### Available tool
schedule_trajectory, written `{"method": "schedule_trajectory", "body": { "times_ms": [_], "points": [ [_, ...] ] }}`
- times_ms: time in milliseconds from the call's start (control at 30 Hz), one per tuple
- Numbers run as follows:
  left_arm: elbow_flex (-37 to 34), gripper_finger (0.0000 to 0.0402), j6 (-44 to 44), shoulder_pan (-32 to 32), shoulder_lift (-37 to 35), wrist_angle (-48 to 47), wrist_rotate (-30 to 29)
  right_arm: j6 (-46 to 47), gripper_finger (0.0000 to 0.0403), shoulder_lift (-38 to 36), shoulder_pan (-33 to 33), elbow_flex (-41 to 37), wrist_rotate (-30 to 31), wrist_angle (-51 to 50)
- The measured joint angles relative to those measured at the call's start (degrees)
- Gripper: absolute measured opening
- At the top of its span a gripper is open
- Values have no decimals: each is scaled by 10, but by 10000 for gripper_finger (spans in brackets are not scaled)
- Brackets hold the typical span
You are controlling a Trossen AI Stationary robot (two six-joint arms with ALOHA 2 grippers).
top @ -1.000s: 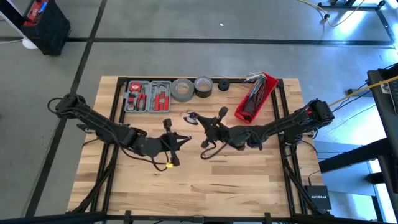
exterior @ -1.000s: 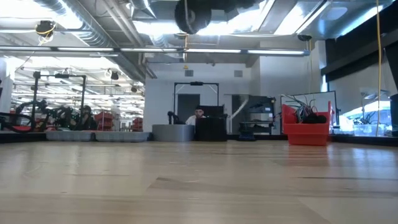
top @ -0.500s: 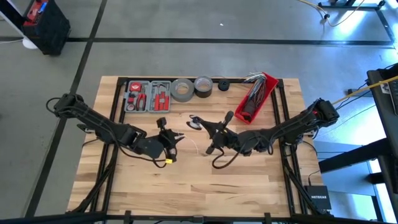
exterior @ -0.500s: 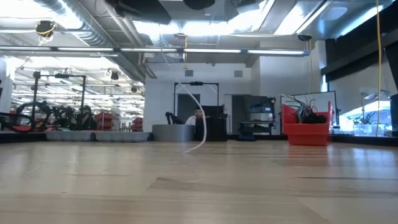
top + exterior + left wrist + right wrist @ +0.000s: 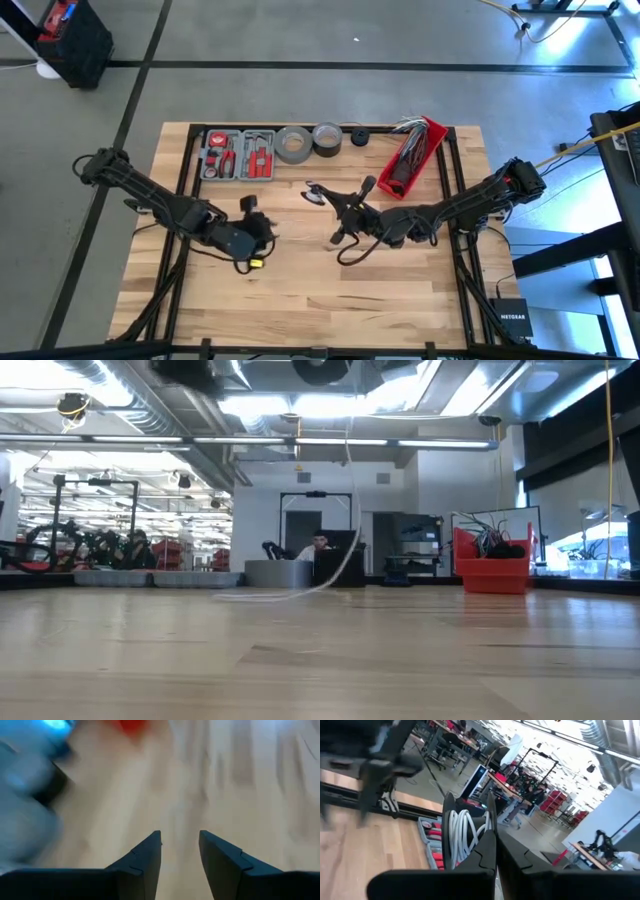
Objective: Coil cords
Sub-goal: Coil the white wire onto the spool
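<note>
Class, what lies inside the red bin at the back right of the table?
In the red bin a bunch of grey and dark wires sticks out at its far end. What lies beneath them, on the bin's floor, is covered.

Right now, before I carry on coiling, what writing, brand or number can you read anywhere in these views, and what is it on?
"NETGEAR": white letters on the black box on the front right corner of the table, high view.
Tool case: no readable text, too small.
Tape rolls: no legible label.
Red bin: no writing visible.
Wrist views and low view: nothing readable.
</note>
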Motion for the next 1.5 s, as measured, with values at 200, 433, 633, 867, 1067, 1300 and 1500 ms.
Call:
{"method": "schedule_trajectory", "body": {
  "times_ms": [200, 433, 633, 867, 1067, 1300, 1500],
  "points": [
    [-34, 123, 156, 32, 27, 245, -31, 18, 5, 0, 0, 0, -23, 3],
    [-50, 123, 179, 94, 89, 366, 64, 20, 5, 0, 0, 0, -23, 3],
    [-50, 123, 148, 134, 124, 386, 144, 19, 5, 0, 0, 0, -23, 1],
    [-50, 123, 132, 149, 135, 392, 180, 19, 5, 0, 0, 0, -22, -1],
    [-50, 77, 154, 150, 139, 392, 182, 19, 5, 0, 0, 0, -24, 0],
    [-50, 10, 199, 149, 138, 366, 125, 25, 5, 0, 2, 0, -28, 7],
    [-50, 3, 193, 142, 100, 279, -7, 24, 5, 0, 16, 0, -40, 17]
  ]
}}
